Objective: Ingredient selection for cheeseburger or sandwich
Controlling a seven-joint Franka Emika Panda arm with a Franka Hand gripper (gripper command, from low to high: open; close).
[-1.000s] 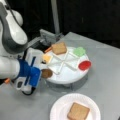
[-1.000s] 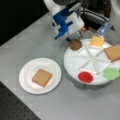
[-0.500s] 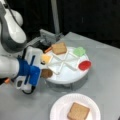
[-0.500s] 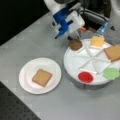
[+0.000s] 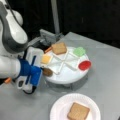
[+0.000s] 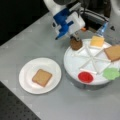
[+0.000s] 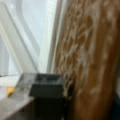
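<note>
My gripper reaches in at the rim of the white divided tray and is shut on the dark brown patty. In the wrist view the patty stands on edge, filling the right side, with a dark finger pressed against it. In the tray lie the yellow cheese square and a toast square. A second toast square lies alone on the white paper plate.
A red disc and a green leafy piece sit in other tray compartments. Both the tray and the plate stand on a grey table. A metal post rises behind the tray.
</note>
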